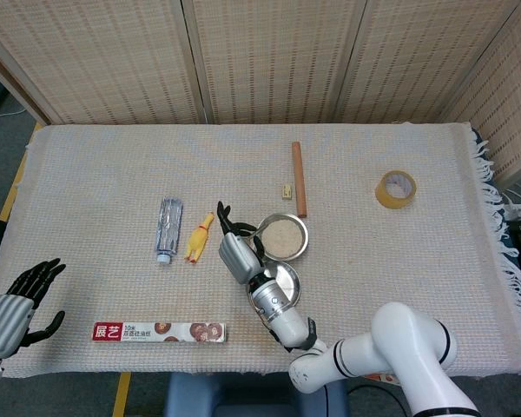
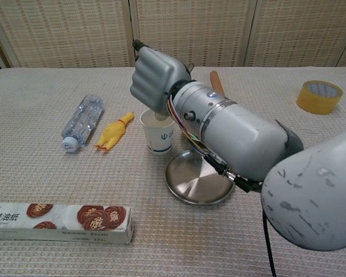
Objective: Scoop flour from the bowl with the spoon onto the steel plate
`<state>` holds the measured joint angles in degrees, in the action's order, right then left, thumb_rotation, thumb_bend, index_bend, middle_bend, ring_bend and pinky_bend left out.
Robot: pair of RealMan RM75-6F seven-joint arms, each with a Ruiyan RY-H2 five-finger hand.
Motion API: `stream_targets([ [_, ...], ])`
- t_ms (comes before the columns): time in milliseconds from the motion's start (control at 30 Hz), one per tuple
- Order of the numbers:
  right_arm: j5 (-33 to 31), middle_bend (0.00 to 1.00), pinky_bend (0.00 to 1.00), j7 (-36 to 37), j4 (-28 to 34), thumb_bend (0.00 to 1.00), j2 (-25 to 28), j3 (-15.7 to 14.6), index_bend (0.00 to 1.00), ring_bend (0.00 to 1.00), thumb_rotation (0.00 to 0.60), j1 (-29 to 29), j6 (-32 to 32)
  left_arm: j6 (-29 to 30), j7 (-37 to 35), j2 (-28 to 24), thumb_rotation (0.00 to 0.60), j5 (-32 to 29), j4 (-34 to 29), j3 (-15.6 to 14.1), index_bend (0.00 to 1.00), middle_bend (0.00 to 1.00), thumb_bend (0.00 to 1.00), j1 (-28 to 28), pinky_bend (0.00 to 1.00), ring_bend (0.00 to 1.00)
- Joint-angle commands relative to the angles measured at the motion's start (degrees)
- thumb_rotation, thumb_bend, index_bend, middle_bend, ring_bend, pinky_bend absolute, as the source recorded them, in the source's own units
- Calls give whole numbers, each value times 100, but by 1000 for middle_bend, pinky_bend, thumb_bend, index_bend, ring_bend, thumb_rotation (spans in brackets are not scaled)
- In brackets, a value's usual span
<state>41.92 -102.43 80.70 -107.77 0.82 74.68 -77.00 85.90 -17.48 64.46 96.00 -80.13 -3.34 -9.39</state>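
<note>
My right hand (image 2: 157, 79) is curled into a fist just above the white paper cup (image 2: 160, 136), left of where the bowl stands. It hides most of the spoon, and only a pale bit shows at the cup's mouth. The flour bowl (image 1: 282, 236) shows in the head view, right of the right hand (image 1: 235, 253); in the chest view my forearm hides it. The steel plate (image 2: 191, 180) lies in front of the cup, partly under the forearm, also steel plate (image 1: 282, 280). At the table's near left corner my left hand (image 1: 19, 303) rests with its fingers spread and holds nothing.
A water bottle (image 2: 81, 122) and a yellow rubber chicken (image 2: 114, 131) lie left of the cup. A baking-paper box (image 2: 57, 222) sits at the front left. A wooden stick (image 1: 300, 178) lies behind the bowl and a tape roll (image 1: 396, 189) at the far right.
</note>
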Motion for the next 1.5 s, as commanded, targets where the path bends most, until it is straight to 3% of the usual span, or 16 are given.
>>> stream_targets([
  [33, 219, 568, 0, -98, -45, 348, -41, -118, 925, 138, 600, -34, 2, 12, -6, -7, 600, 0, 3, 0, 0, 0, 409, 7, 122, 13],
  [233, 348, 569, 0, 181, 358, 348, 123, 175, 925, 139, 600, -241, -218, 9, 1, -5, 600, 11, 8, -12, 0, 0, 409, 12, 122, 13],
  [333, 483, 569, 0, 972, 893, 349, 390, 521, 925, 139, 600, -541, -489, 35, -13, -9, 600, 14, 15, -9, 0, 0, 409, 22, 122, 13],
  [467, 417, 569, 0, 2815, 2019, 348, 1048, 963, 925, 138, 600, -1359, -696, 43, -3, -19, 600, -17, 2, -3, 0, 0, 410, 42, 122, 13],
  [633, 311, 568, 0, 4644, 2763, 349, 1894, 980, 927, 139, 600, -2177, -286, 62, 57, -4, 600, 7, -17, -7, 0, 0, 409, 51, 122, 13],
  [733, 357, 568, 0, 4941, 2811, 351, 2035, 935, 929, 138, 600, -2298, -161, 58, 80, 0, 600, 11, -29, -11, 0, 0, 410, 53, 122, 13],
  [833, 458, 568, 0, 5597, 2876, 355, 2332, 470, 929, 139, 600, -2722, 182, 18, 175, 20, 600, 39, -76, -29, 0, 0, 409, 38, 123, 15],
  [900, 635, 568, 0, 5724, 2745, 355, 2329, 240, 929, 139, 600, -2813, 373, 10, 235, 20, 600, 43, -116, -30, 0, 0, 409, 36, 124, 16],
  [1067, 711, 568, 0, 5576, 2445, 356, 2016, -13, 928, 139, 600, -2833, 665, 20, 289, 17, 600, 96, -148, -51, 0, 0, 408, 35, 124, 17],
  [1367, 859, 568, 0, 5325, 1722, 357, 1249, 51, 920, 139, 600, -2791, 741, 47, 183, -9, 600, 104, -115, -57, 0, 0, 409, 42, 124, 18],
  [1500, 992, 568, 0, 5257, 1431, 356, 992, 59, 868, 138, 600, -2796, 754, 20, 153, -8, 600, 105, -100, -58, 0, 0, 409, 25, 124, 18],
])
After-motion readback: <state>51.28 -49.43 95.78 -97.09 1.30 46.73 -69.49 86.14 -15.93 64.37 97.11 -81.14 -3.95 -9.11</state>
